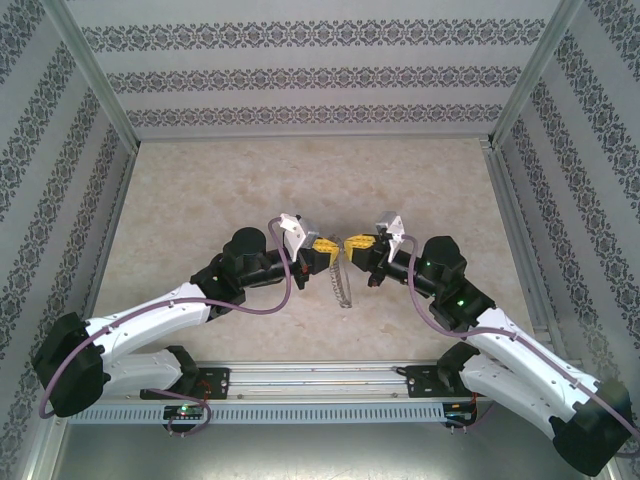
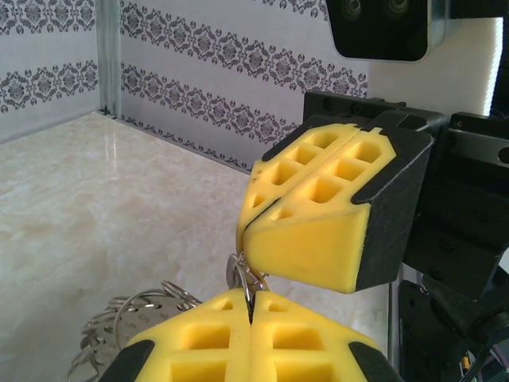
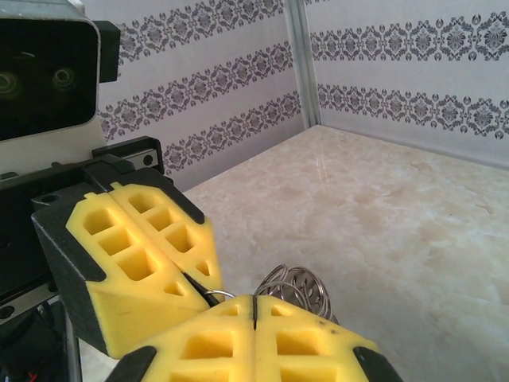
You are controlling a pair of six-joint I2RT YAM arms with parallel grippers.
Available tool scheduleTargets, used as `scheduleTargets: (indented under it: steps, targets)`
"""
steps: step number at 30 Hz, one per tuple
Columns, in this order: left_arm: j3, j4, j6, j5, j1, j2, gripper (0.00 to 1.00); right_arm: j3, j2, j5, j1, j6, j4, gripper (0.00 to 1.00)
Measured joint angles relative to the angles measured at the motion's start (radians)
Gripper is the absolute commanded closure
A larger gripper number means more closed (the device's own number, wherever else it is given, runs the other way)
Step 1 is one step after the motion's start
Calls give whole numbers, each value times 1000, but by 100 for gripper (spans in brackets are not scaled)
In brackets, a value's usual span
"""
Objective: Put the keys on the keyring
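Threading looks unfinished to me: left hand (image 1: 325, 246) and right hand (image 1: 357, 243) meet tip to tip above the desk (image 1: 250, 180), both pressed together, the left nipping the keyring (image 1: 343, 282) that dangles between them, and whether the key is on it I cannot tell.
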Motion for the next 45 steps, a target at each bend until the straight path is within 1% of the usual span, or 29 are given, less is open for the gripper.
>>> scheduleTargets:
  steps: [14,15,18,19,21,25,28,37,41,45]
  targets:
    - [-8,26,0,5,0,0,100,-9,-4,-98,-44,32,8,100]
    - [-10,31,0,5,0,0,100,-9,-3,-108,-48,37,8,91]
    - [-22,56,0,8,0,0,100,-10,-3,-134,-71,56,7,68]
    - [-26,68,0,9,0,0,100,-12,-4,-143,-86,65,5,63]
    - [-38,94,1,8,0,0,100,-20,-8,-157,-119,75,5,59]
    - [-62,136,10,9,0,0,100,-36,-42,-187,-189,106,0,57]
    - [-74,162,27,17,0,0,100,-36,-62,-208,-219,126,8,57]
    - [-77,243,48,70,10,21,100,-36,-27,-235,-228,188,76,55]
    - [-77,294,6,105,48,54,100,-37,-18,-233,-228,228,130,55]
    - [-87,396,-79,158,111,102,100,-38,-13,-223,-228,262,183,55]
